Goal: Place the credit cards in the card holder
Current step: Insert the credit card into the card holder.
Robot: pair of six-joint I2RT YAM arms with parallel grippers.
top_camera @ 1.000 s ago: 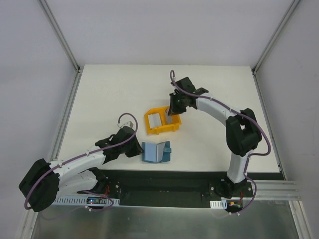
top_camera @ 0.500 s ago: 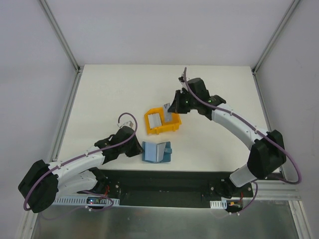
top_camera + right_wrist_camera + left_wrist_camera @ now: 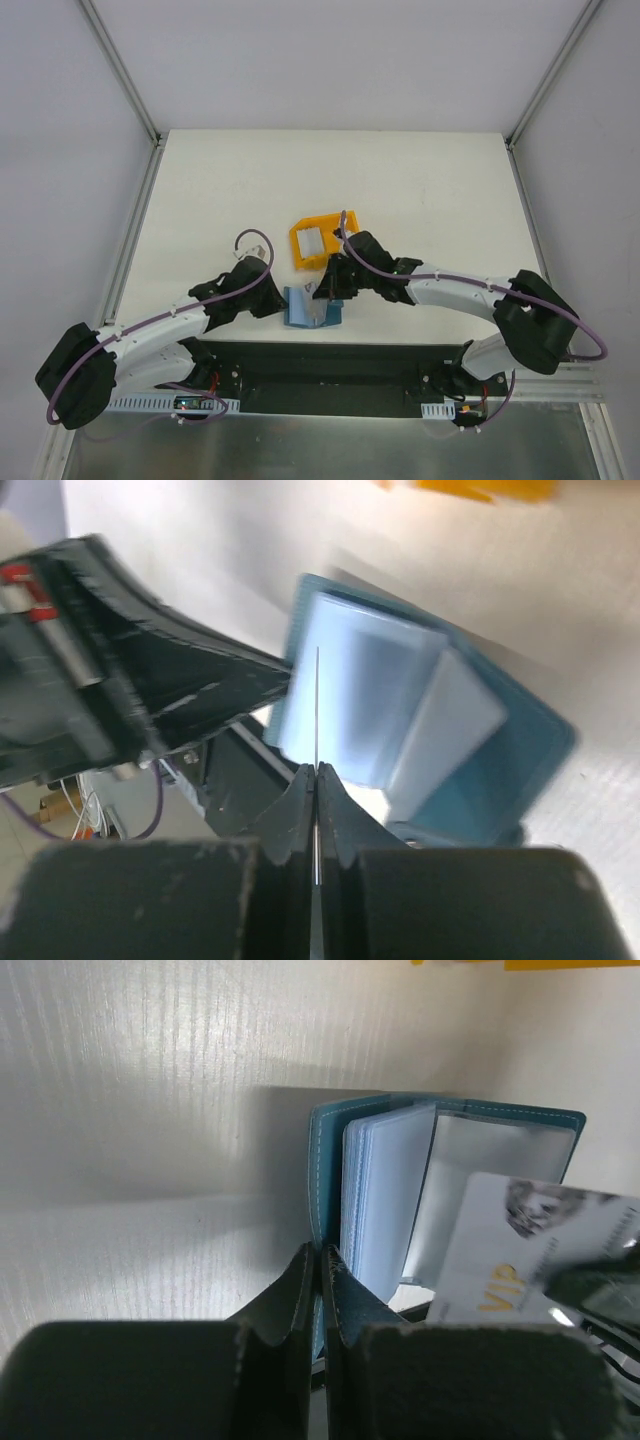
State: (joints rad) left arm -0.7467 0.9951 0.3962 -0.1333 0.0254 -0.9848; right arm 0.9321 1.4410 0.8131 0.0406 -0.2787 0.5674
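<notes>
The card holder [image 3: 303, 312] is laid open on the table [image 3: 220, 200], near its front edge and just in front of the yellow bin [image 3: 296, 246]. Its left cover is pinched between the closed fingers of the left gripper [image 3: 320, 1260], evidently so that it is braced open and cannot slide when a card is pushed in. A pale credit card [image 3: 505, 1260] marked VIP is clamped in the right gripper [image 3: 316, 775], whose fingers are shut on it. It is held tilted just above the clear pockets [image 3: 385, 1190], presumably so that its leading edge can be aimed at a slot. It is judged not yet inserted. A second card [image 3: 310, 243] is seen lying in the bin, waiting to be fetched.
</notes>
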